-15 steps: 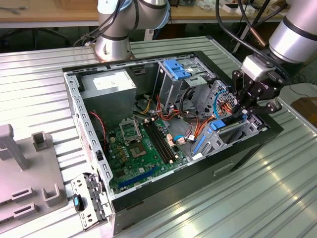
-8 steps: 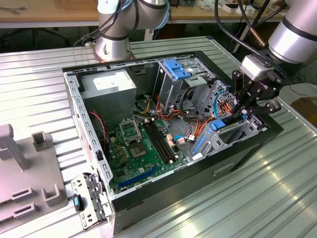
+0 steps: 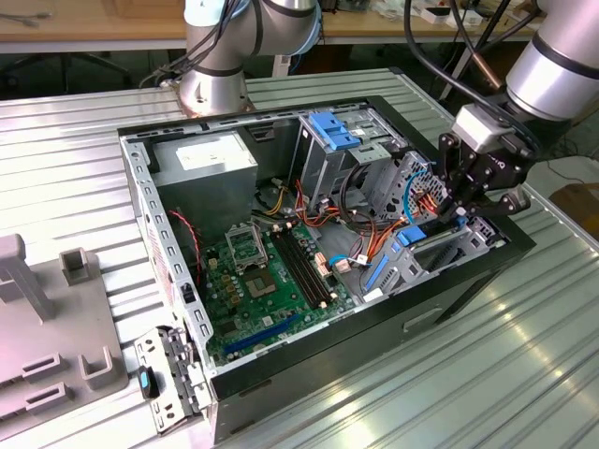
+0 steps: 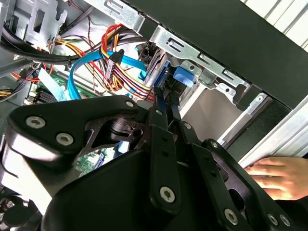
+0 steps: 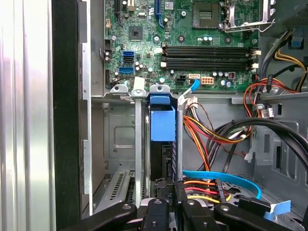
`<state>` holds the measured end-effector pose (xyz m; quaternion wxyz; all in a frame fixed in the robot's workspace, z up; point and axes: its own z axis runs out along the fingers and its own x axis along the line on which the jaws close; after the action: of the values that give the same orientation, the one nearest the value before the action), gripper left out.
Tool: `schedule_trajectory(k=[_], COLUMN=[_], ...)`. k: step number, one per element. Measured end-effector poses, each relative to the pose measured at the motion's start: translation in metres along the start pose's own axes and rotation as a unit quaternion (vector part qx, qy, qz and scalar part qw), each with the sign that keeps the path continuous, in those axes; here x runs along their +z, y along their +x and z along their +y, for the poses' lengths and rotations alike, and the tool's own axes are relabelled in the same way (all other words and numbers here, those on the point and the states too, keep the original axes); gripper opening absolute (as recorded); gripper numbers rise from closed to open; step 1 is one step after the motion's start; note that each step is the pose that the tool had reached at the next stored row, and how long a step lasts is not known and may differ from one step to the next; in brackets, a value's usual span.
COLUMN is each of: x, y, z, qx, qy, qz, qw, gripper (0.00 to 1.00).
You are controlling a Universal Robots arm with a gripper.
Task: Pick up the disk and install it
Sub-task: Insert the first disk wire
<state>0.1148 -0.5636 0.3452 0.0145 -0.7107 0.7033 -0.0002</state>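
Note:
The disk [image 5: 162, 122] stands on edge in a slot of the metal drive cage [image 5: 120, 139] at the computer case's front corner. Its blue plastic rail faces the first wrist camera, with the dark body below it. My gripper [image 5: 167, 192] is shut on the disk's rear edge, one black finger on each side. In the second wrist view the fingers [image 4: 161, 120] converge on the blue end of the disk [image 4: 182, 79]. In the exterior view my gripper [image 3: 463, 210] hangs over the cage on the exterior view's right.
The open case [image 3: 309, 374] holds a green motherboard [image 3: 271, 281], a grey power supply [image 3: 206, 159] and another blue drive caddy [image 3: 337, 131]. Red, yellow and blue cables [image 5: 207, 130] crowd beside the slot. A person's hand [image 4: 279, 175] rests outside the case. A grey fixture [image 3: 37, 318] sits on the exterior view's left.

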Motion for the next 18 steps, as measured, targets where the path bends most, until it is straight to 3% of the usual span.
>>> schedule_trajectory(k=[18], x=[-0.0016], y=[-0.0007], z=[-0.0001], qx=[0.002], qy=[0.0], qz=[-0.0001], qw=[1.0], gripper=[0.17])
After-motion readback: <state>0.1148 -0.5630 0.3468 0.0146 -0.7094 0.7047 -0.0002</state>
